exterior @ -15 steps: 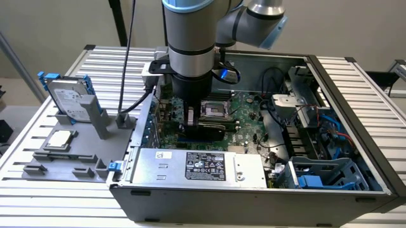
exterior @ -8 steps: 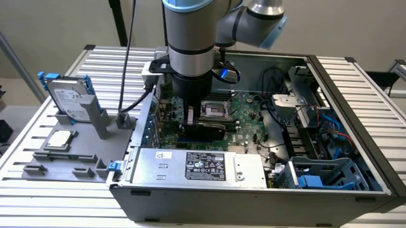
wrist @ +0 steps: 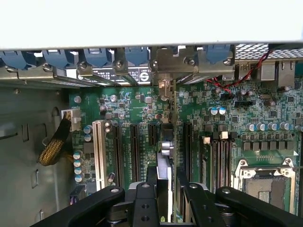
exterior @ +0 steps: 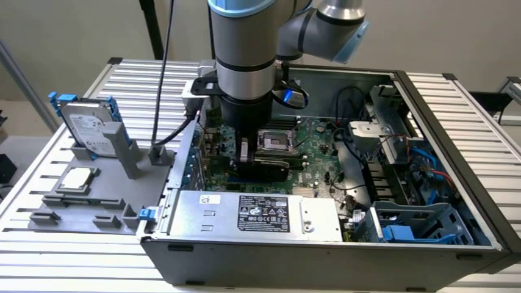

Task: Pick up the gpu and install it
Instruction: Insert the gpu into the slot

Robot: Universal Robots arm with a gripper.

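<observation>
gpu [wrist: 166, 142] edge-on between gripper [wrist: 166, 182] fingers, clamped partway closed, standing over motherboard [wrist: 137, 106] slots, directly below wrist.

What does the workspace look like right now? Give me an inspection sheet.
Surface: ribbed metal table carrying an open computer case and a grey fixture tray.
Job's things: gpu edge-on, upright over the motherboard slots, between the jaws.
Clutter: hard drive with blue rails standing in the tray; processor chip lying flat in it.
Grippers: gripper down inside the case, shut on the gpu.
Cables: red wires near the rear ports; braided cable by the case wall.
Surroundings: plain wall behind, dark poles and black equipment beyond the table edges.
</observation>
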